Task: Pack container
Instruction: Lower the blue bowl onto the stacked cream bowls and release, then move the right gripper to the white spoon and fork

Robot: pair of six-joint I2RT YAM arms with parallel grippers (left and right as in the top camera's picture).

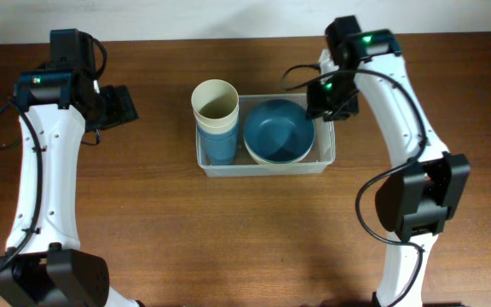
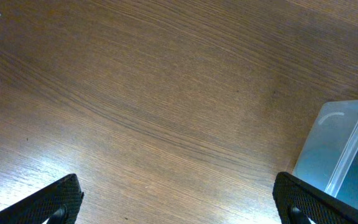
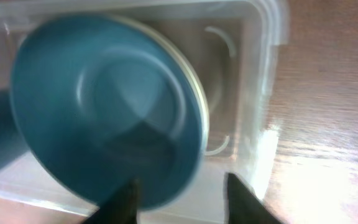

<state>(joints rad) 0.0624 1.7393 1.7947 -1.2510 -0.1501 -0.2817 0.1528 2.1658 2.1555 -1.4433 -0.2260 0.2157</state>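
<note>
Container [image 1: 267, 169] holding blue bowl [image 1: 278, 128], stacked cups [image 1: 216, 109], right pincer [image 3: 180, 182] parted

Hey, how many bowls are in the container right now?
2: a blue bowl sits nested on a cream bowl, both in the right half of the container. More could be hidden underneath the stack.

You see a brown wood-grain surface [image 1: 228, 247]. The clear container [image 1: 267, 168] rests flat directly on it, near its middle, long side running left to right.
</note>
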